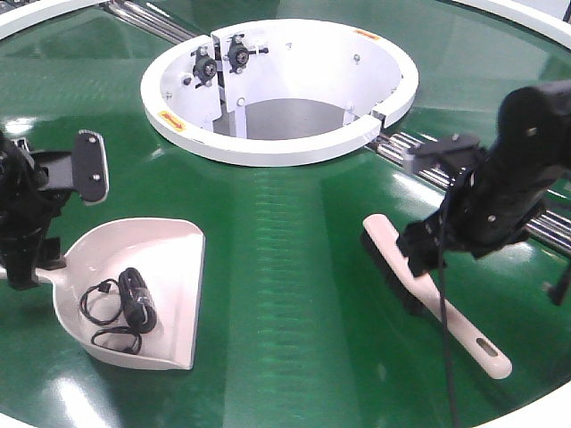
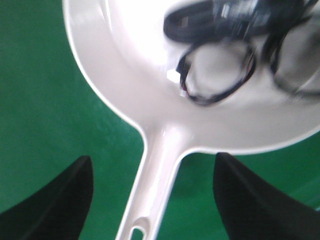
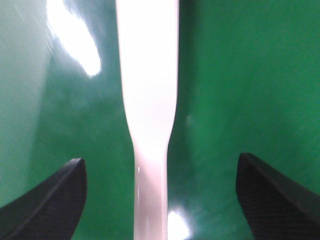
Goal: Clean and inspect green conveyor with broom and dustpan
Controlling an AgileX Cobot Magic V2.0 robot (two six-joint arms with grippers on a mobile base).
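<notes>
Taking the white ring hub [image 1: 268,144] as the mark, the left tool [image 2: 152,167] sits in front of it and far to the left. Its jaws are spread wide on either side of the dustpan [image 1: 152,245] handle and touch nothing. The dustpan lies flat on the green conveyor tabletop [image 1: 285,267], front-left of the hub, with its lip turned toward the centre. It looks like light, stiff, glossy plastic, so a grip on the narrow straight handle, above the slotted end, should hold best. The smooth surface could twist between the pads if gripped lightly. A black cable with a small device [image 1: 132,308] lies loose inside it, and this could slide out over the lip if the pan is tipped, so I would lift it level. The tabletop itself is shiny and probably slick, so either thing may skate if pushed sideways. Front-right of the hub lies the broom [image 1: 455,323], bristles down and slotted handle end pointing away from the hub. It also seems light and rigid, with soft bristles that will give. The place to take it is the slim neck just behind the wider head, for control when sweeping. The right tool [image 3: 160,160] hangs over that neck, released, jaws well apart and not touching the handle.
</notes>
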